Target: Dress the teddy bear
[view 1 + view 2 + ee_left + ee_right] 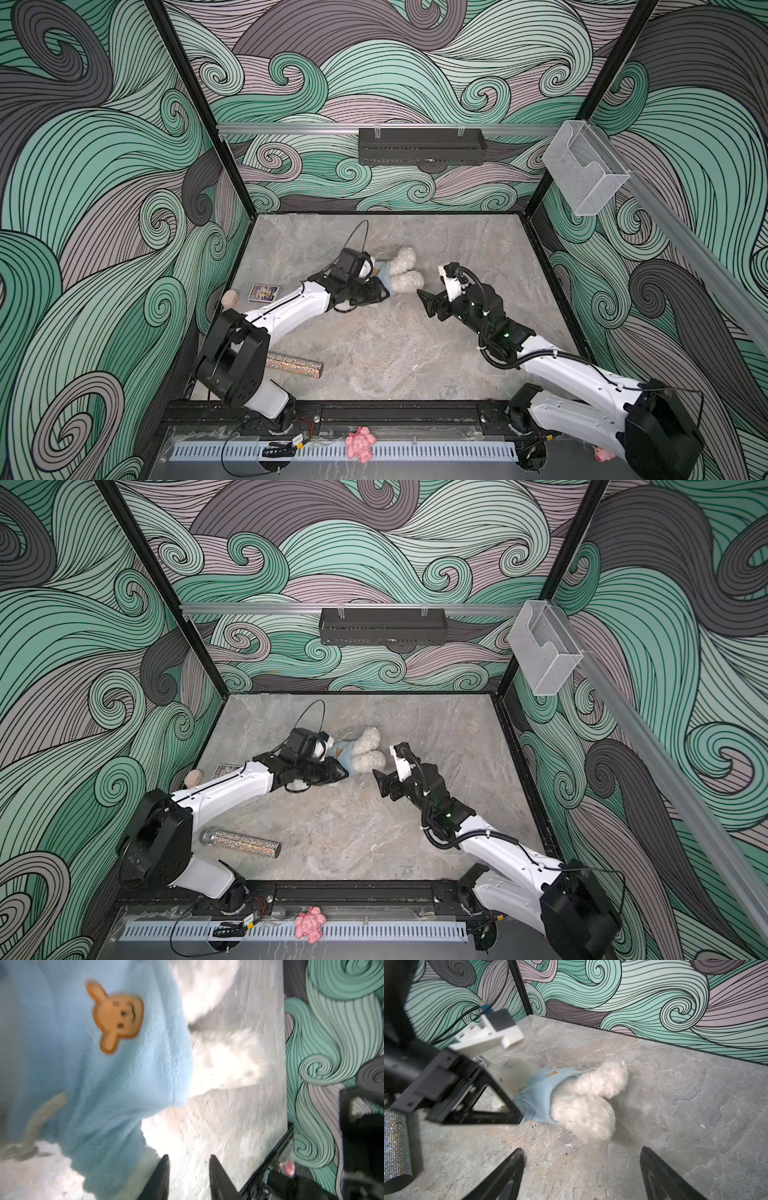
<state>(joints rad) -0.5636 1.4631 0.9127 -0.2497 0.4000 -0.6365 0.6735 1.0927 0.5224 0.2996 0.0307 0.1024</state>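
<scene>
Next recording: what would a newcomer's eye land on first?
The fluffy white teddy bear lies in the middle with a light blue shirt over its torso. The left gripper is by the shirt's hem; the right gripper stands open, just short of the bear's legs.

The table (pixel 386 357) lies bare at the front centre and along the far wall. The left arm (pixel 291 307) sprawls over the bear (pixel 409 280), and a glittery tube (pixel 295 365) lies by its base.

A glittery tube (pixel 295 365) lay front-left on the worktop (pixel 395 353). A printed card (pixel 264 293) sat near a beige lump (pixel 230 298) by the left wall; a pink toy (pixel 360 444) lay beyond the front rail (pixel 395 411).
</scene>
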